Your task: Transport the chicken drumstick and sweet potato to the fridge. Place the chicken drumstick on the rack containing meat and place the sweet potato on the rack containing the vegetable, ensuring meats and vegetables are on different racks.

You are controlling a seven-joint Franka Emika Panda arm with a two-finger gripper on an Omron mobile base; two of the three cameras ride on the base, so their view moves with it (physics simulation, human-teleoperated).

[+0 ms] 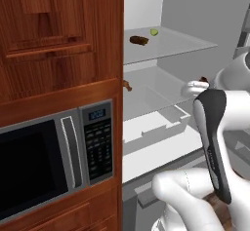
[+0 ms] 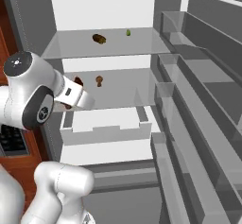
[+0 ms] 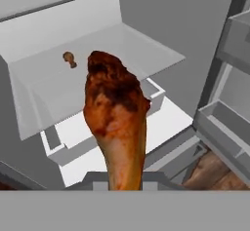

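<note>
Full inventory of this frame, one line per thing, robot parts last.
grey-steel fridge: 1, white interior, door open ahead.
dark reddish-brown oblong sweet potato: 1, upper glass shelf.
small round light-green vegetable: 1, upper shelf, right of the potato, apart.
small golden-brown drumstick (meat): 1, middle shelf.
white drawer: 1, below middle shelf.
black-fronted microwave: 1, in wood cabinet, left.
golden-brown chicken drumstick: 1, held in front of the middle shelf.
gripper: 1, shut on the held drumstick.

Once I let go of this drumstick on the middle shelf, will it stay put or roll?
The chicken drumstick is bulbous and tapers to its narrow end at the fingers, so it would probably tip onto its side and curve slightly rather than roll far. It looks rigid. The shelf looks flat and smooth, so a slide is possible.
</note>
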